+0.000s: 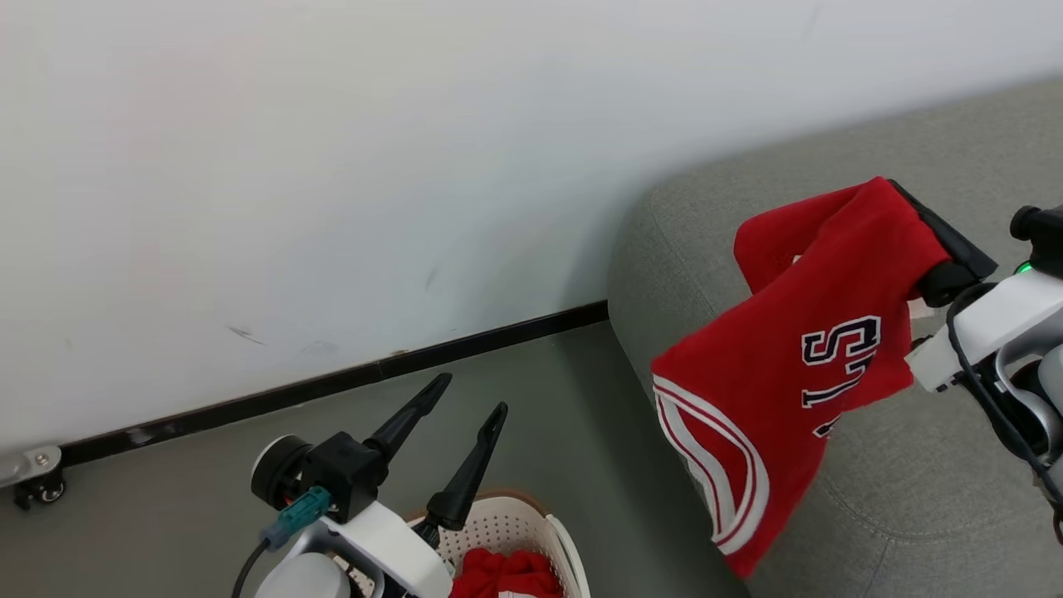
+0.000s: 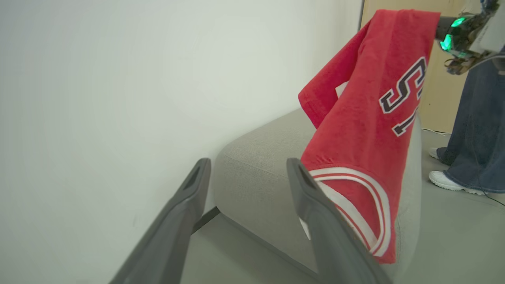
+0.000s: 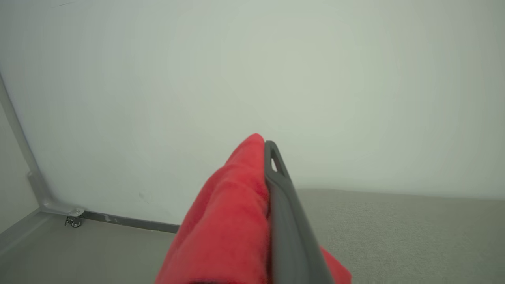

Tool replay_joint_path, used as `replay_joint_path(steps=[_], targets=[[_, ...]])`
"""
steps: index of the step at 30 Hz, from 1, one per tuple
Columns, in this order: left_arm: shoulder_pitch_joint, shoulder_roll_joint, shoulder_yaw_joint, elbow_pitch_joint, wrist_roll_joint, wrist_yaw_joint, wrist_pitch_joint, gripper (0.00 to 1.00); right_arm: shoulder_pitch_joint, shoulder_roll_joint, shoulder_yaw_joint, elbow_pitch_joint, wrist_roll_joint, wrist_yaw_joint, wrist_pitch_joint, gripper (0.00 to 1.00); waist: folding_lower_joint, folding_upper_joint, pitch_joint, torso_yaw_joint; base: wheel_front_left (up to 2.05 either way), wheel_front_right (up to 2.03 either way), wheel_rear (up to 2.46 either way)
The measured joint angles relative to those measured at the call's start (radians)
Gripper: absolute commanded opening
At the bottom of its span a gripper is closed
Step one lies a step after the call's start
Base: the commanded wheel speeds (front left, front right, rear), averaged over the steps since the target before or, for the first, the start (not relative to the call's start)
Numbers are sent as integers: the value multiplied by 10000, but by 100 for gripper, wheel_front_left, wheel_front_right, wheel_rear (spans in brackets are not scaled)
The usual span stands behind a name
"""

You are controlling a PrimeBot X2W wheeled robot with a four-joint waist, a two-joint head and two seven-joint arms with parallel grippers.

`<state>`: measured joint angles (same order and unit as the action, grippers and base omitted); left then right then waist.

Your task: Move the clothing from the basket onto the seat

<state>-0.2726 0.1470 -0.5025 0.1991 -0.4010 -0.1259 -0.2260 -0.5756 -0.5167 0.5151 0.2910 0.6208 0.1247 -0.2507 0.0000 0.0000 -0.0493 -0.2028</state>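
One piece of the clothing, a red garment (image 1: 797, 365) with white trim bands and black-and-white lettering, hangs from my right gripper (image 1: 903, 198), which is shut on its upper edge above the seat (image 1: 930, 490), a grey sofa. In the right wrist view the red garment (image 3: 236, 205) drapes over the left side of my right gripper (image 3: 265, 150), hiding one finger. More red clothing (image 1: 507, 573) lies in the basket (image 1: 519, 523) at the bottom edge. My left gripper (image 1: 472, 400) stands open and empty just above the basket. From the left wrist, the left gripper (image 2: 248, 171) faces the hanging garment (image 2: 363, 130) and the seat (image 2: 260, 169).
A white wall (image 1: 332, 166) with a black baseboard (image 1: 374, 370) runs behind the grey floor (image 1: 540, 415). A caster (image 1: 37, 490) sits at the wall's left foot. A person's legs (image 2: 473, 138) in wide jeans and white shoes stand beyond the sofa's far end.
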Motion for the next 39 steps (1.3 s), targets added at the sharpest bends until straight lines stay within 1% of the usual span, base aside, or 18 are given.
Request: replay_joint_path(steps=[7, 18, 25, 32, 34, 36, 39], targets=[[145, -290, -374, -142, -2, -2, -58, 100, 675, -96, -1118, -330, -282, 0, 0, 0, 0, 0, -7, -419, 0, 0, 0], [167, -512, -955, -374, -21, -4, -136, 100, 1796, -196, -2176, -945, -671, 0, 0, 0, 0, 0, -22, -1211, 0, 0, 0], [170, -583, -1116, -533, -23, -4, -150, 100, 2325, -188, -2426, -1279, -786, 0, 0, 0, 0, 0, 0, -1755, 0, 0, 0], [186, -583, -1089, -696, -17, -4, -219, 100, 2431, -42, -2270, -1409, -738, 0, 73, 0, 0, 0, 93, -2217, 0, 0, 0], [190, -585, -1039, -761, 13, 4, -221, 100, 2350, 84, -2178, -1375, -566, 0, 150, 0, 0, 1, 162, -2300, 0, 0, 0], [201, -579, -961, -851, 86, 104, -221, 100, 2084, 115, -2127, -1250, -504, 0, 357, 0, 0, 0, 262, -2347, 0, 0, 0], [233, -510, -876, -993, 186, 226, -221, 100, 1290, 140, -2257, -1012, -228, 0, 593, 0, 0, 0, 437, -2359, 0, 0, 0]])
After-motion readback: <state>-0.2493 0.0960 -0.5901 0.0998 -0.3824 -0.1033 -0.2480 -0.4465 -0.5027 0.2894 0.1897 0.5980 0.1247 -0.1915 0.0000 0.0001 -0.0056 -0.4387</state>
